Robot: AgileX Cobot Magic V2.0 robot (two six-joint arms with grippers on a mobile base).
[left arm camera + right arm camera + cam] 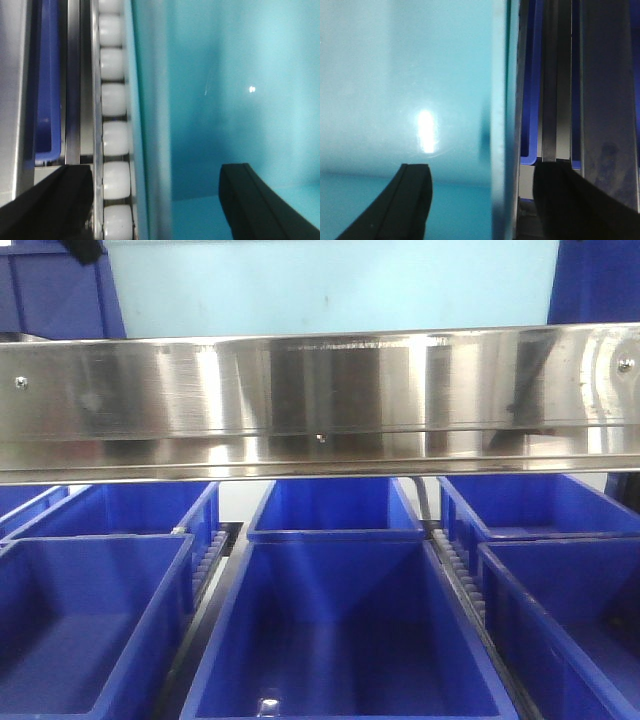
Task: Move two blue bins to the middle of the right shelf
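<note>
Black fingers of the left gripper (157, 171) are seen spread apart, one on either side of a wall of the pale blue bin (225, 75), with a gap left on each side. The right gripper (482, 170) is likewise held open astride a wall of the same bin. In the front view the bin is seen at the top, above a steel shelf beam (320, 390). A line of white rollers (114, 100) is seen just beside its wall. Below the beam, dark blue bins (345, 630) are set in rows, side by side.
</note>
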